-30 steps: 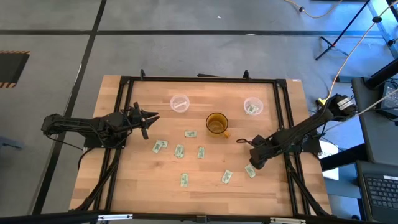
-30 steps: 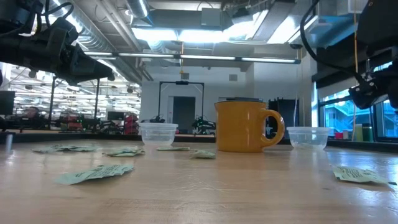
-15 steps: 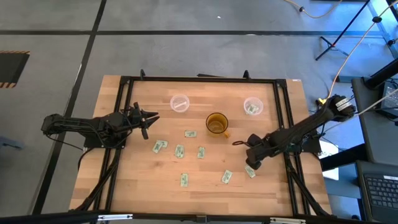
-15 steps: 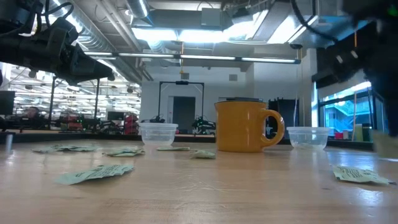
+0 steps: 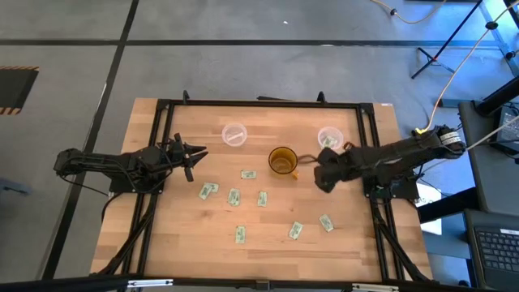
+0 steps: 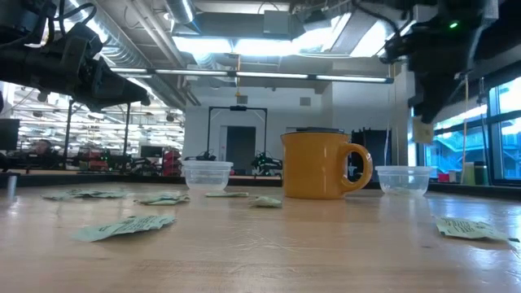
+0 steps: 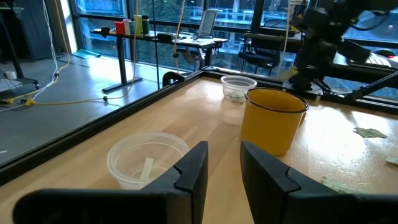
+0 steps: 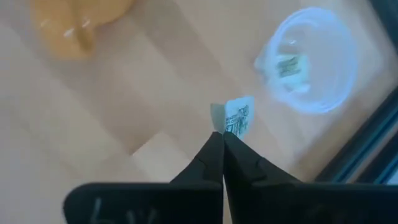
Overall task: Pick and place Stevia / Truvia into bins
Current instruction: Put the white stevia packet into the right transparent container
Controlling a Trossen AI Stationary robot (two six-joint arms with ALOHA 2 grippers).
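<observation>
Right hand (image 8: 222, 134) pinched tight on Stevia packet (image 8: 235, 115), near clear cup (image 8: 311, 59); left hand (image 7: 222, 163) part-open, empty.

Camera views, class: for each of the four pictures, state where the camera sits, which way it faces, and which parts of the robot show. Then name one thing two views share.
High view: above the table, looking straight down; both arms show, left pincer and right pincer.
Low view: at table-top height, facing the room; the mug stands centre, arms overhead.
Left wrist view: on the left arm, looking past its open fingers toward a clear cup.
Right wrist view: on the right arm, looking down; its shut pincer holds a packet.
Shared: the mug shows in all four views.
</observation>
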